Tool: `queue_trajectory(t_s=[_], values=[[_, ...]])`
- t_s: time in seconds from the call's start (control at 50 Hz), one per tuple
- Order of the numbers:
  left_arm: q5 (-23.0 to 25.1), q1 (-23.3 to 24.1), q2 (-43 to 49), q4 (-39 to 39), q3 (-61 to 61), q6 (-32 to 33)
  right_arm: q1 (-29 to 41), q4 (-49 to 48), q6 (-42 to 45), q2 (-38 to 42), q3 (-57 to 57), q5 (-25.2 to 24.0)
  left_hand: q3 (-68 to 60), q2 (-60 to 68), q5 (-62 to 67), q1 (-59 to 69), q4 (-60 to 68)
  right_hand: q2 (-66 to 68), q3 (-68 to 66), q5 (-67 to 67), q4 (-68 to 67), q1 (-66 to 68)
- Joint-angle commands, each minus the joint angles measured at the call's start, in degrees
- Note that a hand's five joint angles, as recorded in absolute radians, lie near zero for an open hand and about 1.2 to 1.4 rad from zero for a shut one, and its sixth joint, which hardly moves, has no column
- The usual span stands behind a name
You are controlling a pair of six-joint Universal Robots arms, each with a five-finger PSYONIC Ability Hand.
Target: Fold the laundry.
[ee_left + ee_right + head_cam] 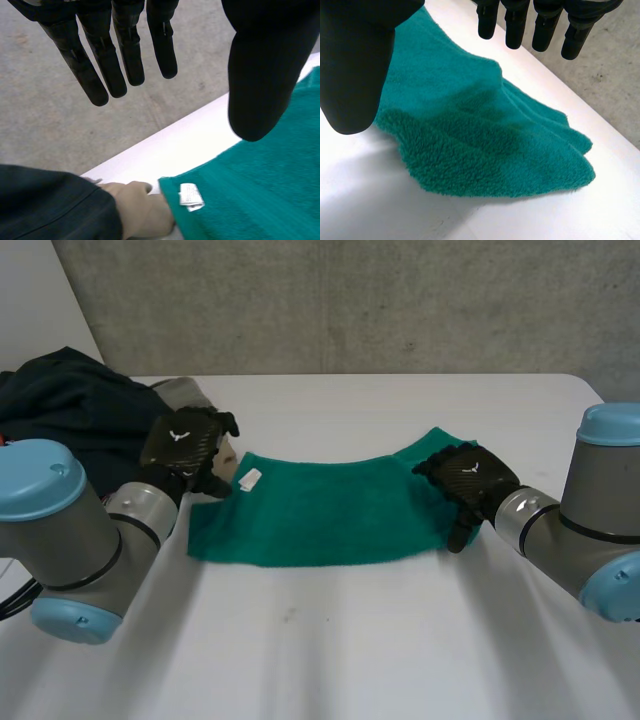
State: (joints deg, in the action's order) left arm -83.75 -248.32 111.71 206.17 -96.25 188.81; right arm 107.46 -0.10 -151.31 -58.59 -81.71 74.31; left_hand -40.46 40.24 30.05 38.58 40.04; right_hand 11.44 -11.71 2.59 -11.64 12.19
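Left hand is held at one end of the green towel, which is spread flat on the white table between the two hands; its fingers are seen straight and slightly spread in the left wrist view, with the thumb set well apart from them, and nothing is gripped between them; the hand is thus released. Under that thumb lies the towel's corner, where a small white label is sewn; the label is turned upward and sits just inside the edge. Beside this corner, on the side away from the thumb, a beige cloth is touching the towel, and a dark garment is heaped against the beige cloth, farther out from the hand.

Right hand is placed at the opposite end of the towel, over the far corner there; in the right wrist view its fingers are extended and its thumb is held apart, with no cloth caught between them, so this hand too is released. Beneath its palm the towel's corner is seen rumpled into soft ridges, with the fluffy edge lying on the table past the fingertips; whether the palm is resting on the cloth cannot be told.
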Motion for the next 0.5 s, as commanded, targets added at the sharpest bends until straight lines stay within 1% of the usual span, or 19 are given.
queue_trajectory(t_s=[0.02,0.06,0.1,0.12,0.18,0.3,0.36,0.38,0.44,0.5], values=[[0.2,0.9,-0.7,-7.7,1.2,5.8,-0.6,0.5,1.9,1.3,0.2,0.3,14.1,-13.8,-13.7,-12.2,-13.7,-1.4,1.7,-2.6,1.6,-2.2],[0.4,1.3,-0.4,-12.5,1.5,10.7,-0.8,1.2,3.4,2.0,0.8,0.5,20.3,-20.1,-19.9,-18.4,-19.9,-1.4,1.7,-2.6,1.6,-2.2],[0.3,1.5,-0.2,-15.3,1.6,13.4,-0.9,1.9,3.7,2.3,1.2,0.6,21.5,-21.3,-21.1,-19.6,-21.1,-0.6,0.9,-1.8,0.8,-1.4],[0.0,1.7,0.1,-17.6,1.8,16.3,-1.2,2.0,3.8,2.4,1.4,0.7,21.7,-21.4,-21.3,-19.8,-21.3,2.6,-2.3,1.4,-2.4,1.8],[-0.4,1.4,0.7,-21.0,1.7,19.5,-1.4,2.0,3.8,3.4,1.7,0.7,21.7,-21.4,-21.3,-19.8,-21.3,5.1,-4.8,4.0,-4.9,4.4],[-1.1,0.9,2.3,-22.0,1.8,20.4,-1.3,0.9,3.7,5.3,1.9,1.0,20.2,-19.9,-19.8,-18.3,-19.7,16.0,-15.8,14.9,-15.8,15.3],[-1.1,0.6,3.2,-22.0,2.0,20.6,-1.3,-1.2,3.9,6.5,2.0,1.5,19.1,-18.9,-18.7,-17.3,-18.7,31.6,-31.4,30.5,-31.4,30.9],[-1.2,0.6,3.9,-22.0,2.1,20.6,-1.3,-1.7,4.1,6.9,2.0,1.5,18.1,-17.9,-17.7,-16.3,-17.7,46.2,-45.9,45.0,-46.0,45.4],[-1.3,0.7,5.0,-22.0,2.6,20.8,-1.3,-2.4,3.9,6.7,2.1,1.5,16.5,-16.2,-16.1,-14.6,-16.0,68.5,-68.2,67.3,-68.3,67.7],[-1.6,0.8,6.7,-21.9,3.2,21.6,-1.2,-3.4,3.4,5.9,1.6,1.3,12.9,-12.7,-12.5,-11.1,-12.5,68.6,-68.3,67.4,-68.4,67.8]])
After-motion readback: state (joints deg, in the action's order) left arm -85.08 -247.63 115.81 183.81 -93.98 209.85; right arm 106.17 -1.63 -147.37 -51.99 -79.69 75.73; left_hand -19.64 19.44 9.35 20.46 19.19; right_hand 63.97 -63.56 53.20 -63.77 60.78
